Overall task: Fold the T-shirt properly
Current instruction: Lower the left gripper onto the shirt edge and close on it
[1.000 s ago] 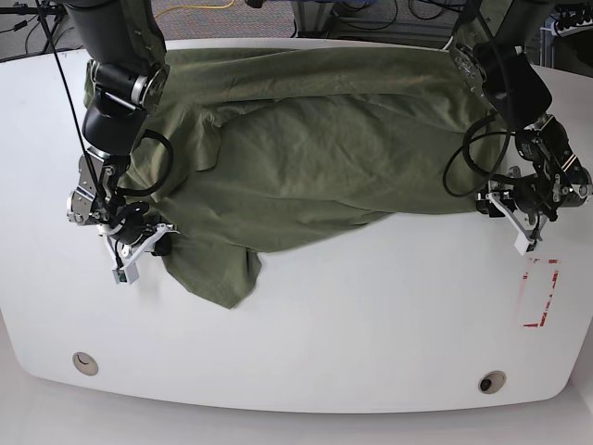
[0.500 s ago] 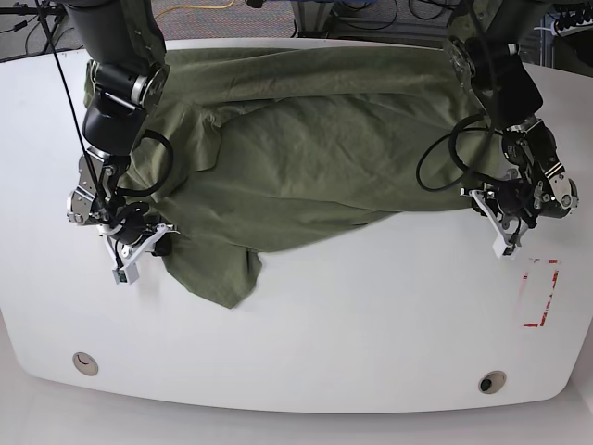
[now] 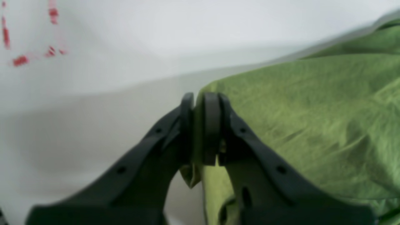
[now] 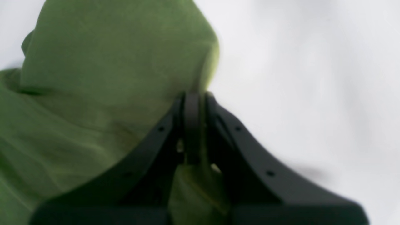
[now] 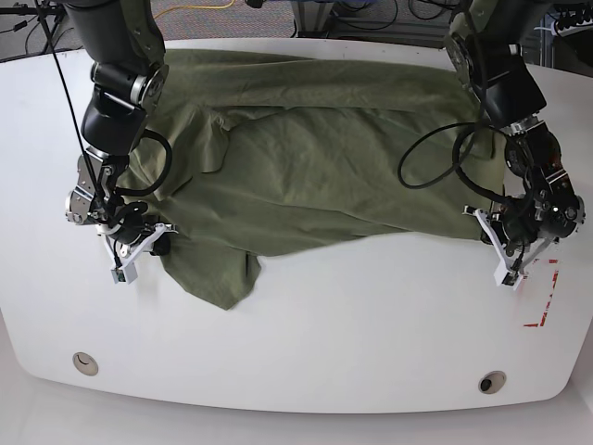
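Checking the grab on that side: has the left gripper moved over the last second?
Yes. The left gripper has shifted toward the table's near edge, closer to the red marks, and its jaws now pinch the T-shirt.

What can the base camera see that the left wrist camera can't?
Only the base view shows the whole T-shirt spread on the white table, both arms, and the right gripper shut on the shirt's edge. Only the left wrist view shows, close up, cloth pinched between the left gripper. Both show green cloth, white table and the red marks.
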You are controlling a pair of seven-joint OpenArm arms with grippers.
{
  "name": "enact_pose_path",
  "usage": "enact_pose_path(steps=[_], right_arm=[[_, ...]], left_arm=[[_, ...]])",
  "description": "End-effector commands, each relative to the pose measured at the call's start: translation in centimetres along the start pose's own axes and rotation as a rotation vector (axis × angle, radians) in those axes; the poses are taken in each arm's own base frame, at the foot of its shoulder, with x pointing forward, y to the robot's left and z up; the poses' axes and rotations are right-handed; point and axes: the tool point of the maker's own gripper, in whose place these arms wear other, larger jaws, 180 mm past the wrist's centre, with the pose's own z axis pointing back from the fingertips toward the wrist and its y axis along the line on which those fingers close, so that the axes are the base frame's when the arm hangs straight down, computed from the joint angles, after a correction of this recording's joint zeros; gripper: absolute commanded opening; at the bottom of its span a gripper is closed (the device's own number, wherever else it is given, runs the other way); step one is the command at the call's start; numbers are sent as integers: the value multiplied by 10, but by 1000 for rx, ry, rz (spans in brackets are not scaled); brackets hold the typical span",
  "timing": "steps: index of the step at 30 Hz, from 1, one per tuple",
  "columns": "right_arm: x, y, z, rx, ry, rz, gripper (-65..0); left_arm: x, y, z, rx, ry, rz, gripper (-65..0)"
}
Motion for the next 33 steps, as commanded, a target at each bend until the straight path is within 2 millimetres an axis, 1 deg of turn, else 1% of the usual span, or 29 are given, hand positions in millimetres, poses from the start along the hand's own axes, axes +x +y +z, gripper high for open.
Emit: enact_pose_path(steps=[1,3,4,8,9,12,14,16,19,22,25,28,30,31,33], right_arm=[[29,-5,7,-12,-65,25,-640],[29,-5,7,-12,-65,25,-640],[29,-5,7,-12,-65,25,-640],[29,-5,7,-12,-65,25,-640],[29,-5,7,-12,-65,25,-640],[29,-5,7,-12,-65,25,-639],[29,-5,7,-12,-65,25,-639],[29,-5,7,-12,-65,25,-639],[29,-5,7,-12,-63,25,-639],[28,-5,7,-12,-62,25,-639],[28,-5,7,-12,-62,25,-639],[28,-5,7,-12,-62,25,-639],[28,-4,7,-9,-62,24,-639],[28,-4,7,-9,-62,24,-639],[28,-4,6,-8,-61,25,-639]], left_arm=[[31,4,16,36,-83,-55,-612],[38,1,19,46,-97,-82,-606],[41,-1,21,51,-103,-100,-592],[50,-5,27,62,-125,-133,-507],[52,-5,30,67,-132,-140,-461],[56,-5,35,79,-149,-147,-360],[59,-4,38,88,-161,-152,-304],[63,-4,43,96,-177,-156,-265],[67,-2,50,112,-199,-162,-250],[67,0,52,121,-201,-161,-250],[59,18,55,148,-186,-125,-250],[41,33,47,141,-153,-41,-251],[27,42,40,130,-130,21,-251],[15,49,35,121,-111,76,-251],[-3,58,28,107,-86,154,-251]])
